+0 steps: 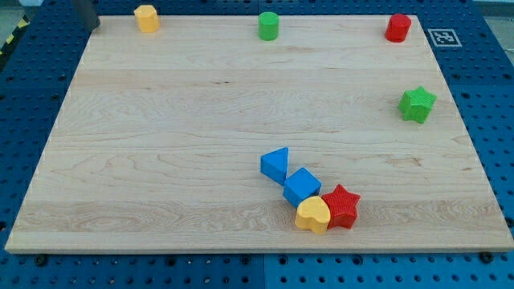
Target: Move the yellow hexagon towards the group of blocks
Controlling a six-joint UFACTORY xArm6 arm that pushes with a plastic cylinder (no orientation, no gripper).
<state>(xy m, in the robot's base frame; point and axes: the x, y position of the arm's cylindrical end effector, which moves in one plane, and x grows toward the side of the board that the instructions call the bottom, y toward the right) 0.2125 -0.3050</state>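
At the view's bottom, right of centre on the wooden worktop (161, 160), four blocks lie in a cluster. The yellow heart (313, 215) is nearest, touching the red star (341, 206) on its right. The blue cube (302, 185) sits just above the heart, in contact with it, and the blue triangle (275, 164) lies up and left of the cube, just beside it. Farther up, near the right edge, the green star (418, 104) stands alone, well apart from the cluster. Along the top edge stand three blocks: the red cylinder (397, 27) at the right, the green cylinder (268, 26) in the middle, and the yellow hexagon (147, 18) at the left, well apart from the cluster. A dark object at the top left corner is cut off, so my tip cannot be confirmed. No claw is visible; its state cannot be told.
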